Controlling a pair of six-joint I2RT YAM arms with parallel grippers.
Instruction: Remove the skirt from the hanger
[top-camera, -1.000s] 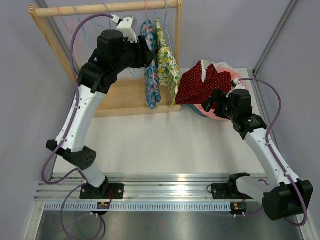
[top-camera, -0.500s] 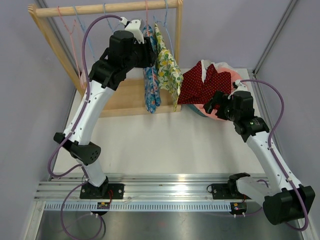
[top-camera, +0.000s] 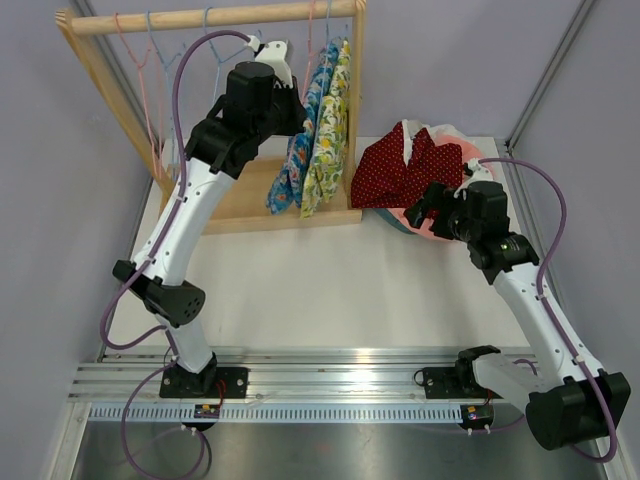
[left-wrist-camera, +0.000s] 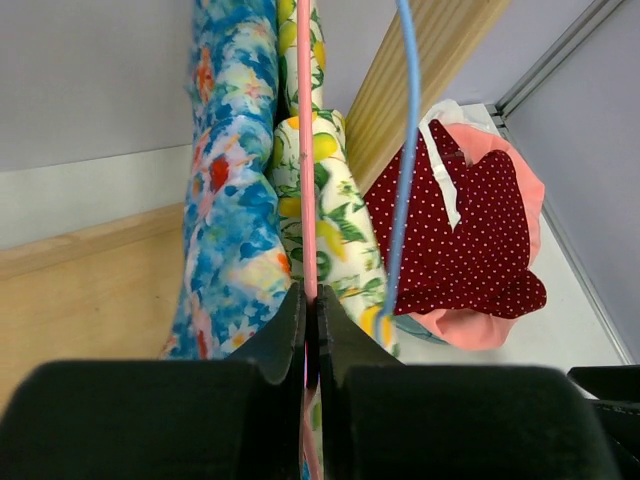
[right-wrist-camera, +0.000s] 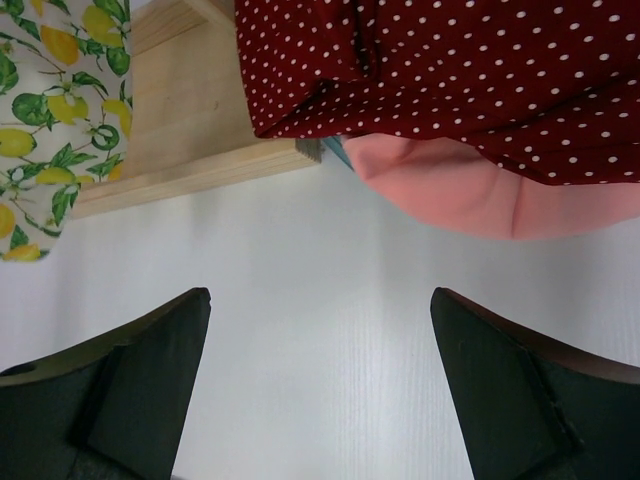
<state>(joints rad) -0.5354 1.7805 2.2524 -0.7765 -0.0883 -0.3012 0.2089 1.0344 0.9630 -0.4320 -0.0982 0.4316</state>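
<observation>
Swung leftward since the earlier frame, the skirt (top-camera: 288, 170) hangs from the rail (top-camera: 200, 18). My left hand (left-wrist-camera: 311, 305) is clamped on the pink hanger (left-wrist-camera: 303, 120); my right hand (right-wrist-camera: 318, 300) stands open. Fabric looks light and limp: grasp the lower hem.

The rack (top-camera: 200, 18) stands at the table's (top-camera: 300, 290) back left. Under its rail, near its right post, the left skirt (top-camera: 292, 165) hangs touching the right skirt (top-camera: 330, 140), the left gripper (left-wrist-camera: 310, 300) pinching a hanger (left-wrist-camera: 303, 150) at the left skirt's left side. Spare hangers (top-camera: 140, 70) hang near its left post. A clothes pile (top-camera: 405, 170) lies just right of its base.
</observation>
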